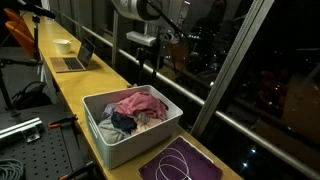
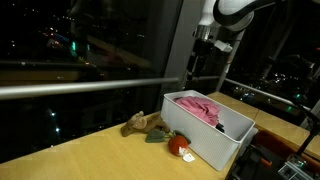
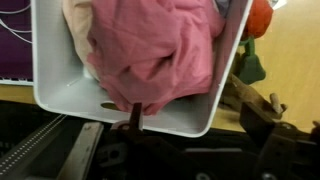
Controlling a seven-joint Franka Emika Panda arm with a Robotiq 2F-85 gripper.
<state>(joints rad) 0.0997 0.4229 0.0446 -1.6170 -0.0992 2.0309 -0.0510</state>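
- Jaws: I hang in the air above the white bin (image 1: 128, 150), well clear of its rim, with nothing between my jaws. They stand wide apart.
- Nearest thing: the pink cloth (image 3: 150, 50). It lies inside the bin, on top of the other contents.
- Look of the cloth: soft fabric of an even rose pink, crumpled into a loose heap with deep folds and no visible print. One fold hangs toward the bin's wall in the wrist view.
- Orientation: as a heap it has no distinct end, so it points nowhere. In an exterior view its longest spread (image 2: 205, 110) runs roughly along the bin's long side. It lies flat, not upright.
- Beside the cloth, also in the bin, sit dark and grey clothes (image 1: 115, 125), touching it.
- The bin stands on the yellow desk (image 1: 70, 88).
- Just outside one long wall of the bin lie a red toy (image 2: 180, 145) and, a little further from it, a brown plush toy (image 2: 145, 124).
- Near the bin's opposite side is a purple mat (image 1: 205, 166) carrying a white cable (image 1: 175, 160).
- Well apart from the bin, further along the desk, is a laptop (image 1: 75, 58).
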